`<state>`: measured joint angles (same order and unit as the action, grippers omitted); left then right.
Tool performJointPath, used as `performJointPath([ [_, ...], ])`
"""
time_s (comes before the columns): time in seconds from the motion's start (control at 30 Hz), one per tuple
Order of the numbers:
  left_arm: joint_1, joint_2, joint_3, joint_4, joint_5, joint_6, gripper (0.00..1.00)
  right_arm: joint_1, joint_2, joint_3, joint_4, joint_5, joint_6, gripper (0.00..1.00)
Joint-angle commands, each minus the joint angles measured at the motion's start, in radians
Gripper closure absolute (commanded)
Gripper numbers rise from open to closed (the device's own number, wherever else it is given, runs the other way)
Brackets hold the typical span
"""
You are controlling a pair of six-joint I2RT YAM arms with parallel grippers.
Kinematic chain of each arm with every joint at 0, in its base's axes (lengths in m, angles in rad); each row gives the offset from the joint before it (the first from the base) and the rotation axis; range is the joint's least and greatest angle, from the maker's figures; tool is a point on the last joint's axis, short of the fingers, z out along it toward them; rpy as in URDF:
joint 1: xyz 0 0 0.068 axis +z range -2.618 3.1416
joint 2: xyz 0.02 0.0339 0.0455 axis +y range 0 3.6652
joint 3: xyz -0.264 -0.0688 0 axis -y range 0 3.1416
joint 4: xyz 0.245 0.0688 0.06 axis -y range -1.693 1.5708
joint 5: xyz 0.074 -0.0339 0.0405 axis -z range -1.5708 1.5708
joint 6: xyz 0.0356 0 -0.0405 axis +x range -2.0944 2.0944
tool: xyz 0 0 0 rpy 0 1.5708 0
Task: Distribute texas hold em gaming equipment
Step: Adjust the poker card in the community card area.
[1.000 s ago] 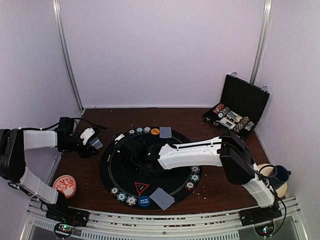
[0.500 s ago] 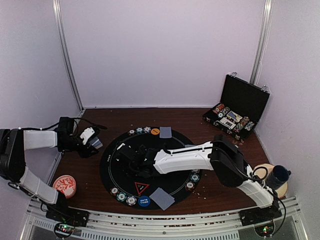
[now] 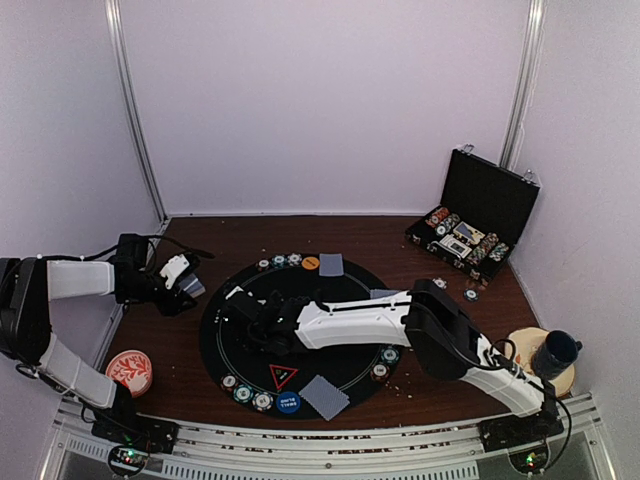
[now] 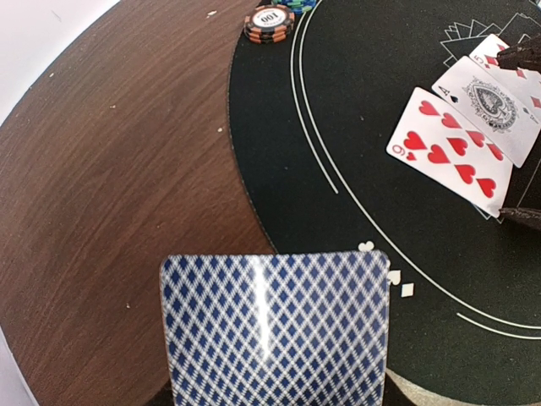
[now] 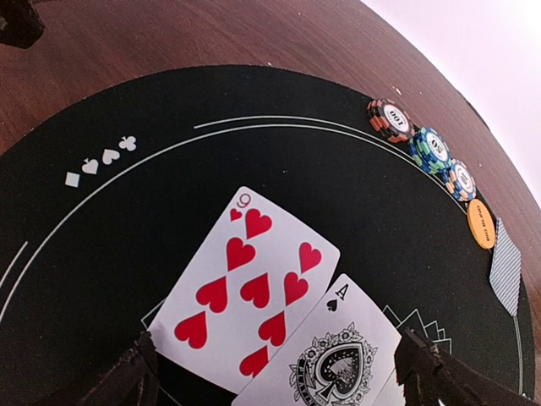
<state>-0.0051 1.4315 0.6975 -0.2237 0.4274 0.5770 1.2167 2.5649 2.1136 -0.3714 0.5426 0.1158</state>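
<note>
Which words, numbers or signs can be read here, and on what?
"9": corner of the nine of hearts.
"A": corner of the ace of spades.
"100": orange-and-black chip.
Orange button disc and blue chip: lettering too blurred to read.

Top view, clock face centred on the round black mat (image 3: 222, 340), which lay on the brown wood tabletop (image 3: 400, 235).
- 9 o'clock: red-and-white patterned dish (image 3: 129, 371), off the mat, near the front edge.
- 2 o'clock: black case (image 3: 490, 200), lid open and upright, at the back right.
- 3 o'clock: dark blue cup (image 3: 556, 351) stood on a pale wooden disc (image 3: 524, 341).
</note>
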Motion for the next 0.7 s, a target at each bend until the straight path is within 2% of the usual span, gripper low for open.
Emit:
performJointPath([
  [0.0,0.007,0.004,-0.003,0.054,0.010,-0.005,0.91,-0.004,0.045,0.036,-0.041,-0.017,-0.020,0.00],
  [0.53,0.008,0.007,-0.003,0.053,0.011,-0.005,0.91,-0.034,0.095,0.114,-0.037,0.013,-0.024,0.00],
  [0.67,0.008,0.007,-0.001,0.053,0.010,-0.005,0.91,-0.037,0.085,0.114,-0.021,-0.027,-0.037,0.00],
])
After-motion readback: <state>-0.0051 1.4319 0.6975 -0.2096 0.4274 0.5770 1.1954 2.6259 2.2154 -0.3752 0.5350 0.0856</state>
